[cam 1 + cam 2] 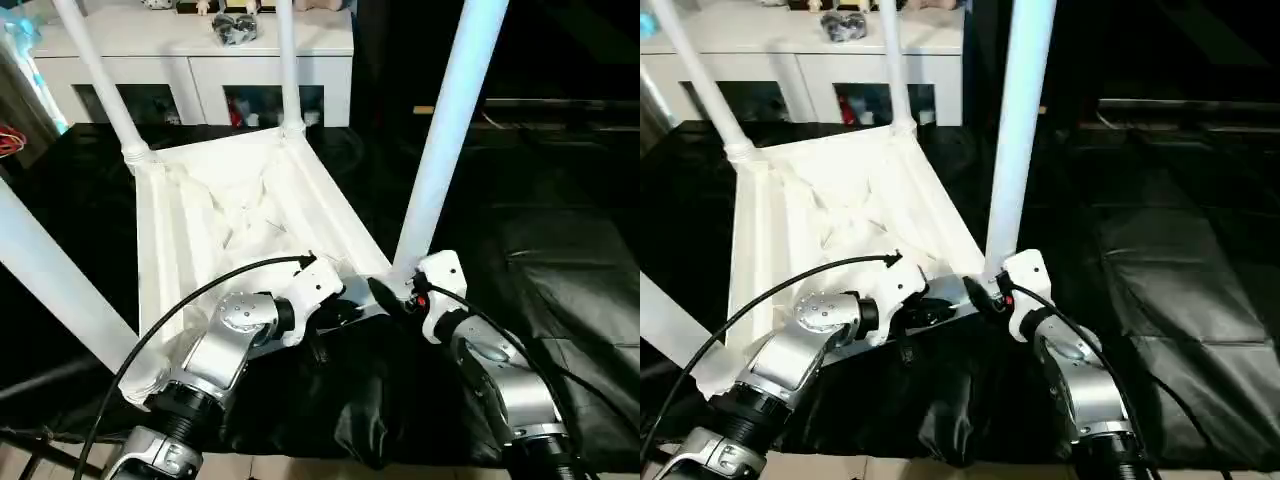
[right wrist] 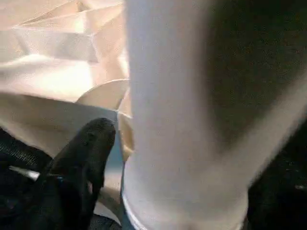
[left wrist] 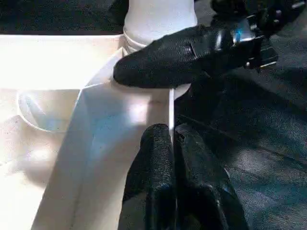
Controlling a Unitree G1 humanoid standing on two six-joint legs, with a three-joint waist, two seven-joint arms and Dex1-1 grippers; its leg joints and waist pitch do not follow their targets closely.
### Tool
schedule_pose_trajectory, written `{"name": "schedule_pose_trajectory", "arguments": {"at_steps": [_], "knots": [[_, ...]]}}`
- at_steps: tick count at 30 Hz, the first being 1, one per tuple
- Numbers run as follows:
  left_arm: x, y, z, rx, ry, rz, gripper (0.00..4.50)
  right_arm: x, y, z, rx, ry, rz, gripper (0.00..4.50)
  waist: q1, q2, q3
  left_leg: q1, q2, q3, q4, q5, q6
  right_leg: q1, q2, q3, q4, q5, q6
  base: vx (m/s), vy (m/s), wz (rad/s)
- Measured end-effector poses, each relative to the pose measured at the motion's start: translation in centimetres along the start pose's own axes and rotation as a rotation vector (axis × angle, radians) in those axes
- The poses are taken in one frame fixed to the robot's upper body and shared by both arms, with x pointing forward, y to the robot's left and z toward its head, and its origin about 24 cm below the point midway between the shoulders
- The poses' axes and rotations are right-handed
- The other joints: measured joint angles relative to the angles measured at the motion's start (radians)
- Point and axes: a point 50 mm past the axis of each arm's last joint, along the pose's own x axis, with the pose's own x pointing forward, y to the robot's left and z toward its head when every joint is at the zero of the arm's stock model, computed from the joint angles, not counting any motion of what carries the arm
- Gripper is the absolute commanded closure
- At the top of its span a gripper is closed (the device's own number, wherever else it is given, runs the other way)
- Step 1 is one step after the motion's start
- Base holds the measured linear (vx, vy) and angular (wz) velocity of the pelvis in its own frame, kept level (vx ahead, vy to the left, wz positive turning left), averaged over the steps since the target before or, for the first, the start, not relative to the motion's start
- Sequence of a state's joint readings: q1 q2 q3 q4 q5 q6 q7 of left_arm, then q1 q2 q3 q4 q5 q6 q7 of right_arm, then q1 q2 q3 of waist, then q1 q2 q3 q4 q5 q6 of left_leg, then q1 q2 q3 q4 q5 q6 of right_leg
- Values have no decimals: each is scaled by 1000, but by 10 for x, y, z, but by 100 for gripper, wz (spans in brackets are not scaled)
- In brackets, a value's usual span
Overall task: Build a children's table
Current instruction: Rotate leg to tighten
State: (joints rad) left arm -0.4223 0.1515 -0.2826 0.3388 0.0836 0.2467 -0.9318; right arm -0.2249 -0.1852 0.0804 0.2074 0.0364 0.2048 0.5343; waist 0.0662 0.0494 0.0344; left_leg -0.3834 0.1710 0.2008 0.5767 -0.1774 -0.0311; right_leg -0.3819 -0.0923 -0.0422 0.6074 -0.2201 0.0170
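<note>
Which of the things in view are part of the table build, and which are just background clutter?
Job:
- tabletop, upside down on the black mat
- four white legs, e.g. near-right leg
- left pincer, shut on the tabletop's edge
- right pincer, at that leg's base

Lying about:
- white cabinet
- toys on top of it

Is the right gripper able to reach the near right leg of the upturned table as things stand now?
Probably yes. The right gripper is already at the base of the near right leg, where it enters its corner socket. Nothing lies between them; the left gripper pinches the tabletop's rim beside it.
</note>
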Motion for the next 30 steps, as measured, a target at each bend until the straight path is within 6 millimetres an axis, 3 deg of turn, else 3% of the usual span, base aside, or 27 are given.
{"name": "schedule_pose_trajectory", "arguments": {"at_steps": [12, 21, 26, 30], "knots": [[-22, 5, -7, 36, 16, -147, 450, -19, -6, 5, -146, 59, 318, 67, -2, 0, 3, -2, 1, 0, -1, 0, 0, -1, 0, -1, -1, 0, 0, 0, 0, 0], [-30, 4, -8, 44, 24, -237, 450, -32, -9, 6, -196, 93, 475, 67, 23, -6, 8, -3, 1, 0, 0, 0, 1, -1, 0, -1, -2, -1, 0, 0, 0, 0], [-33, 4, -9, 43, 32, -264, 450, -34, -8, 6, -202, 104, 523, 67, 26, -7, 8, -3, 1, 0, 2, 0, 1, -1, 0, -1, -1, -1, 0, 0, 0, 0], [-33, 4, -10, 41, 33, -278, 450, -35, -8, 5, -195, 105, 529, 103, 27, -7, 8, -3, 1, 0, 3, 0, 1, -1, 0, -1, 0, -1, 0, 0, 0, 0]]}}
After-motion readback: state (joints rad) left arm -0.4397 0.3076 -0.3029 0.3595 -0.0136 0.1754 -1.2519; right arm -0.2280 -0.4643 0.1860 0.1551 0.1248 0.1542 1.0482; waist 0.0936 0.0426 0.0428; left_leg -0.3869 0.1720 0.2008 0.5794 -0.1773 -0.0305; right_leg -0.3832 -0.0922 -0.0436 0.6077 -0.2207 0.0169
